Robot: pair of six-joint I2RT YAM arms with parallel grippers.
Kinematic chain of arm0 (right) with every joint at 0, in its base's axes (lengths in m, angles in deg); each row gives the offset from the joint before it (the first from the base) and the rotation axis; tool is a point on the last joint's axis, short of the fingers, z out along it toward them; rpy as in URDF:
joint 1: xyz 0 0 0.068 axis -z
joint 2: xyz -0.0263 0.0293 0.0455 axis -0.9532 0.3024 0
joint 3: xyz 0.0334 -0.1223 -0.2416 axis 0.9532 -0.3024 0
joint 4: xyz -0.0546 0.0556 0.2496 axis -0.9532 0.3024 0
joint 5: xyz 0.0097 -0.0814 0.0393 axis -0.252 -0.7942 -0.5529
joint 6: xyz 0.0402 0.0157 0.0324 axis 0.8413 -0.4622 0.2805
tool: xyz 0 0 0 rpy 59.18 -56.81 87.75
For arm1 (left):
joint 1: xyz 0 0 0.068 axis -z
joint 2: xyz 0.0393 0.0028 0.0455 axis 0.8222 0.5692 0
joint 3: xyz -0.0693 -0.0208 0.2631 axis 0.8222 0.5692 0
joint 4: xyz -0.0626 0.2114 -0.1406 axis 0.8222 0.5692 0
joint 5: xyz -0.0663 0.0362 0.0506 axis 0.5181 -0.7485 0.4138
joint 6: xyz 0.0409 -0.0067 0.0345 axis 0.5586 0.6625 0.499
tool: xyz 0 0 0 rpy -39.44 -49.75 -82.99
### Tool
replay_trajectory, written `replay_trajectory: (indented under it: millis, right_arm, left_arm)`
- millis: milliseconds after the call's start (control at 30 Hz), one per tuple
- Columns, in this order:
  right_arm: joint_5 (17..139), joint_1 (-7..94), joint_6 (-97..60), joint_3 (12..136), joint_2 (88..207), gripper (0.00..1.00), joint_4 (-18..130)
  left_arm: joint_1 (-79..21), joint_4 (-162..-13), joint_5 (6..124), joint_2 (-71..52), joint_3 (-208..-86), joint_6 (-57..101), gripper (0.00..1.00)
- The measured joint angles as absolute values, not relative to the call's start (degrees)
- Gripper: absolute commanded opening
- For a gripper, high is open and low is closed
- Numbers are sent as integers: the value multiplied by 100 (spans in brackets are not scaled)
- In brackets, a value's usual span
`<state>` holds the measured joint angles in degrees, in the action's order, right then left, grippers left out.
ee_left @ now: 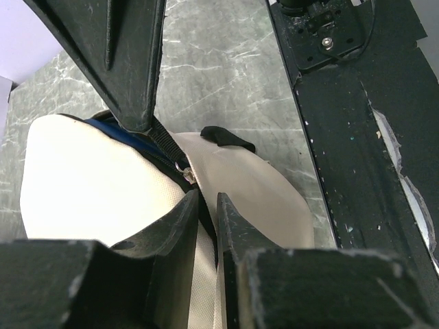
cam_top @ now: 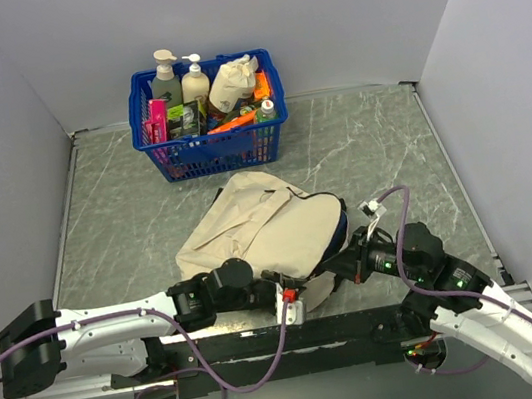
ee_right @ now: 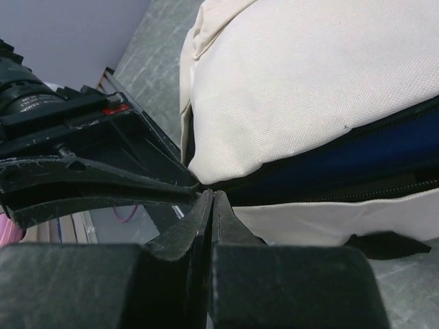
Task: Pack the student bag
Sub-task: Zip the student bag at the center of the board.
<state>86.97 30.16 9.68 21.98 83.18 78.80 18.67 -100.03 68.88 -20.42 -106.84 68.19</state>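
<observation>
left gripper nearly closed, clamped on student bag zipper edge | right gripper jaws together, pinched black pull strap | bag lay on table by arm bases

The soft cream fabric backpack has its six-o'clock edge hidden; labels in the blue plastic basket are illegibly small.

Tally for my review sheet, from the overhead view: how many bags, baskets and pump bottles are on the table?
Student bag: 1
Blue basket: 1
Pump bottles: 2
Total: 4
</observation>
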Motion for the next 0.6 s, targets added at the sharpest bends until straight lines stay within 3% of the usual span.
replay_trajectory:
  millis: [400, 500, 600]
  right_arm:
    - [8837, 3018, 981, 2213, 8368, 0, 7930]
    - [8841, 3018, 951, 2307, 8484, 0, 7972]
    - [8848, 3016, 913, 2399, 8573, 0, 8053]
  left_arm:
    - [1891, -10089, 6984, -2003, -10588, 6865, 32]
    - [1897, -10084, 6993, -1986, -10588, 6869, 27]
    - [1897, -10084, 6988, -1986, -10588, 6849, 12]
